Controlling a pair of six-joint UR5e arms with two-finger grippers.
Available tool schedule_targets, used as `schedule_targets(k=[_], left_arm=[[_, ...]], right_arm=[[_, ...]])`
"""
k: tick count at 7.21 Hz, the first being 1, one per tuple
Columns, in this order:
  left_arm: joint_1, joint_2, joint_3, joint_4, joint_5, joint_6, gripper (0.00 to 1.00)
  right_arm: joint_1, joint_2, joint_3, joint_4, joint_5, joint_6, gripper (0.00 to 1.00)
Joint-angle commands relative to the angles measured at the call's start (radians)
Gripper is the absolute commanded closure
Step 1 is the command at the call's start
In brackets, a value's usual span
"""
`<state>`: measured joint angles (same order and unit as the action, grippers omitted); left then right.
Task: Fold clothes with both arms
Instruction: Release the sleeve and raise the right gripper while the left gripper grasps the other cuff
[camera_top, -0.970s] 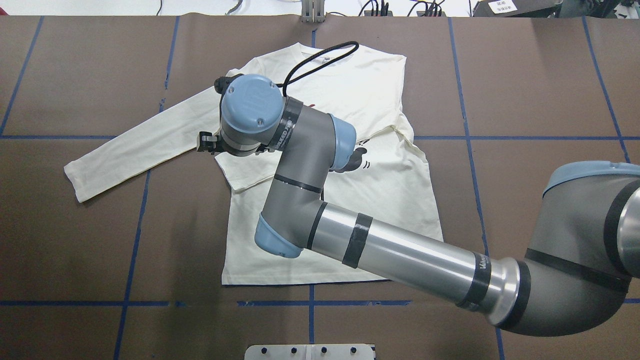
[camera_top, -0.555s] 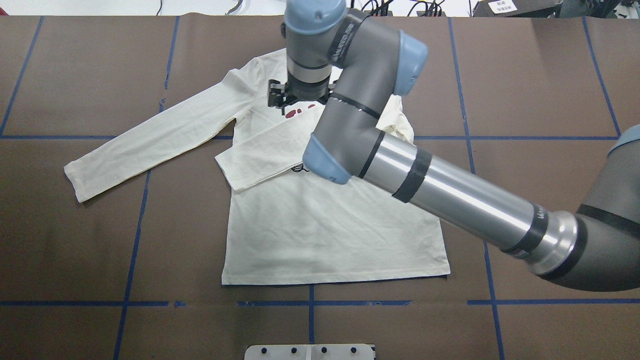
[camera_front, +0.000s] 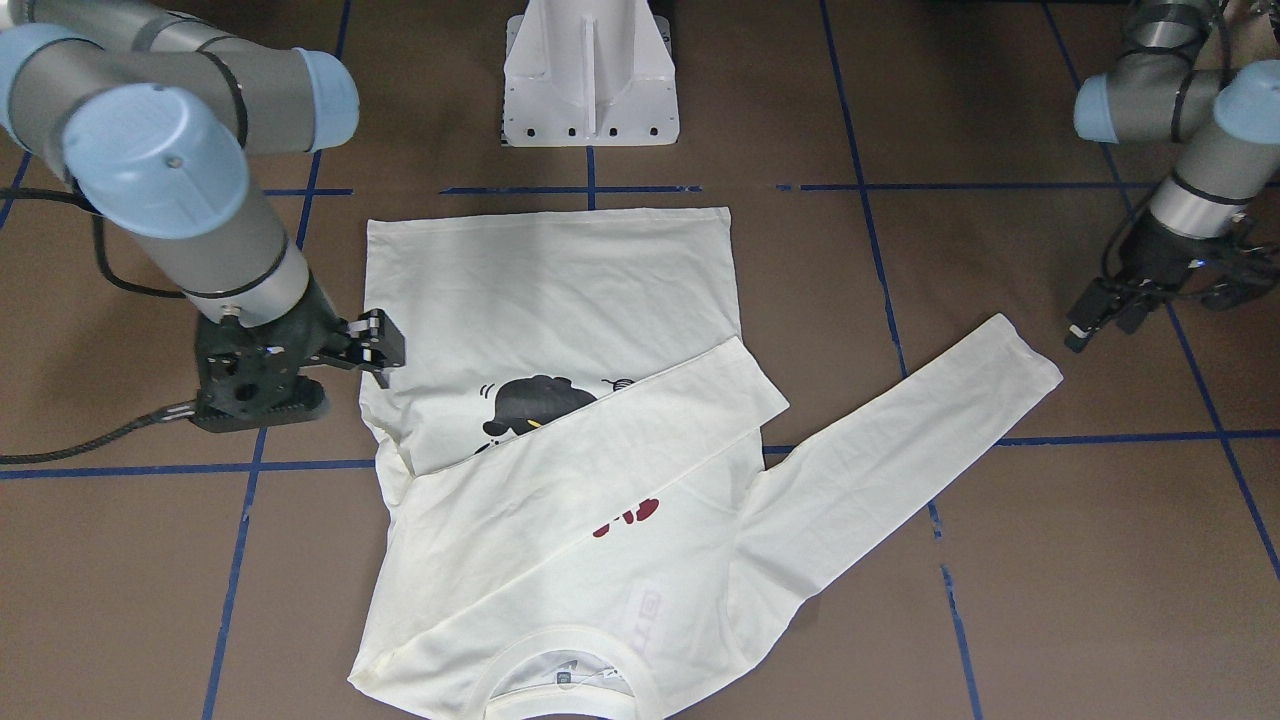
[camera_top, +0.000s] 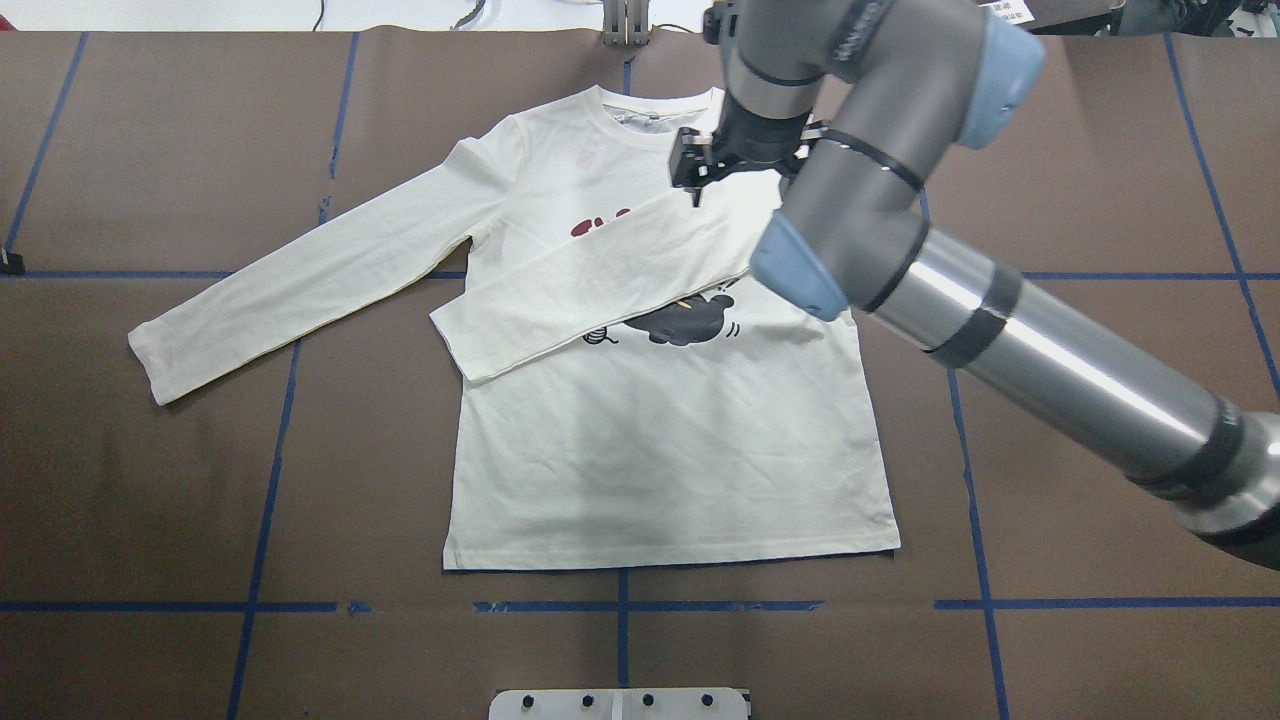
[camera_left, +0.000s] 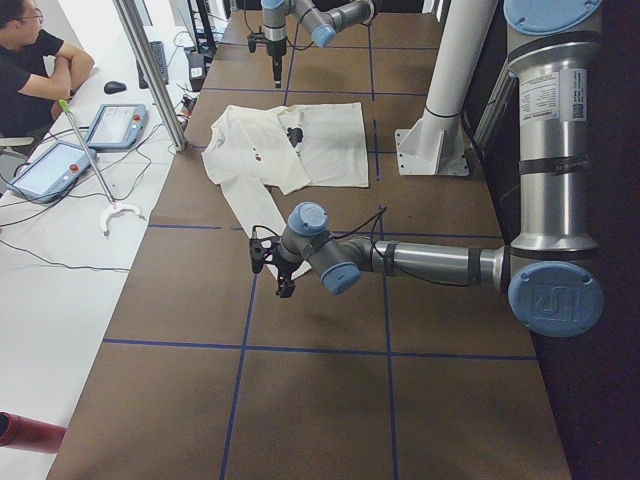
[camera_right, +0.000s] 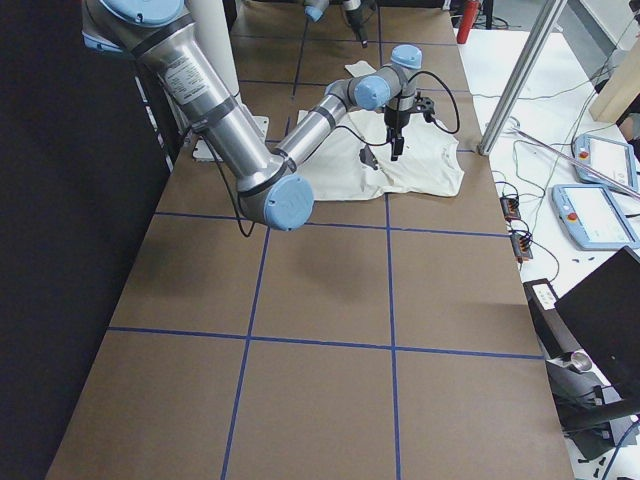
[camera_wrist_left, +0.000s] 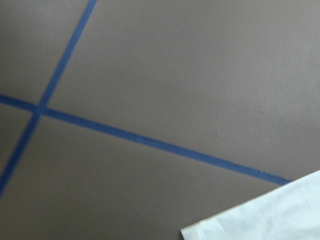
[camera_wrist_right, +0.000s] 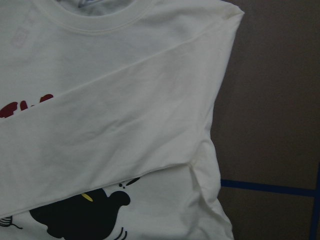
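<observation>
Beneath the right gripper (camera_front: 372, 345), the brown surface (camera_top: 150, 480) with blue tape lines carries the cream shirt (camera_top: 660, 450), lying flat with its print side up. The right arm (camera_top: 1050, 350) reaches across to the shirt's shoulder beside the collar. Its gripper hovers there, jaws apart, grasping nothing. One sleeve (camera_top: 600, 285) lies folded diagonally across the chest, running away from that gripper and covering part of the cat print (camera_top: 685, 322) and red lettering (camera_top: 595, 225). The other sleeve (camera_top: 300, 280) stretches out straight toward the left gripper (camera_front: 1100, 325), which hangs near the cuff without touching it, jaws apart and empty.
</observation>
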<state>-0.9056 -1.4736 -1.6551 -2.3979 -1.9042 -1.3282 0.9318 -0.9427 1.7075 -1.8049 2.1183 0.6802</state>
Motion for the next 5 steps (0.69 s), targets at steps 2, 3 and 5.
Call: schedule_targets(k=[2, 3, 5], left_arm=[[0.169, -0.043, 0.006, 0.106, 0.158, -0.112, 0.01], [0.169, -0.044, 0.008, 0.108, 0.158, -0.106, 0.02], [0.168, -0.034, 0.011, 0.108, 0.16, -0.086, 0.07]], right_arm=[[0.067, -0.116, 0.08, -0.037, 0.031, -0.094, 0.0], [0.064, -0.114, 0.08, -0.037, 0.029, -0.094, 0.0], [0.064, -0.113, 0.08, -0.034, 0.029, -0.09, 0.0]])
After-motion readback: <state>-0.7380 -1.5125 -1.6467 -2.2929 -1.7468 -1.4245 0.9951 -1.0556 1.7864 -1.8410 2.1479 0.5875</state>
